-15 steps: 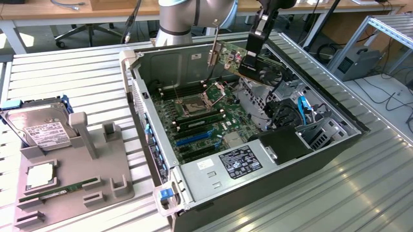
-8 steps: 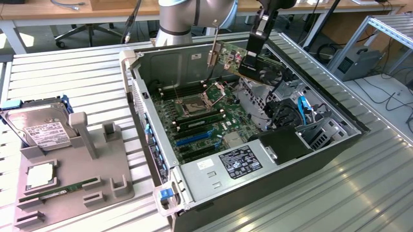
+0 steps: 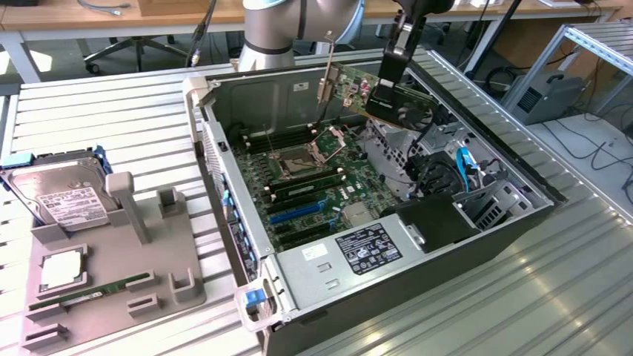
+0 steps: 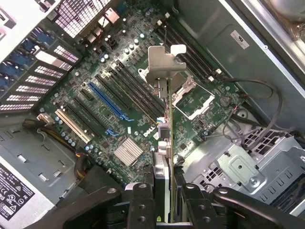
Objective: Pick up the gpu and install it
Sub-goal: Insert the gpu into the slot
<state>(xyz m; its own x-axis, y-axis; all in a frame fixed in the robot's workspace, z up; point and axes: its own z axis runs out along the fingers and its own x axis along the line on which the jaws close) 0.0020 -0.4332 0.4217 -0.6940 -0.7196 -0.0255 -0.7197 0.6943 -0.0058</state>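
The gpu (image 3: 381, 93) hangs in the air above the open computer case (image 3: 213, 133), over its far end, touching nothing inside it. In the exterior view its green face and dark cooler side show partly; the upper edge is hidden behind the gripper (image 3: 396, 63). In the wrist view the card (image 4: 165, 143) is seen edge-on, so neither face can be read, and only its silver end bracket (image 4: 164, 62) shows plainly, standing over the motherboard (image 4: 128, 95) next to the CPU socket (image 4: 190, 98).

The gripper (image 4: 164, 210) is closed partway, the card's thickness holding the jaws apart. Its black fingers (image 4: 140, 205) press on either side of the card around the middle of its length. The arm above is cut off by the frame.

Inside the case lies the motherboard (image 3: 316, 185) with dark RAM sticks (image 3: 307, 185) seated in a row, a blue slot (image 4: 107, 102), a white slot (image 4: 71, 125) and a small ribbed heat sink (image 4: 127, 151). The labelled power supply (image 3: 361, 248) fills the near corner, and a drive cage (image 3: 465, 178) with blue cables sits on the exterior view's right — the wiring there is too tangled to sort out.

Well apart, on the exterior view's left, a grey fixture (image 3: 109, 282) on the slatted table (image 3: 99, 119) holds a hard drive (image 3: 64, 196), a processor chip (image 3: 61, 271) and a narrow green memory stick (image 3: 89, 291).
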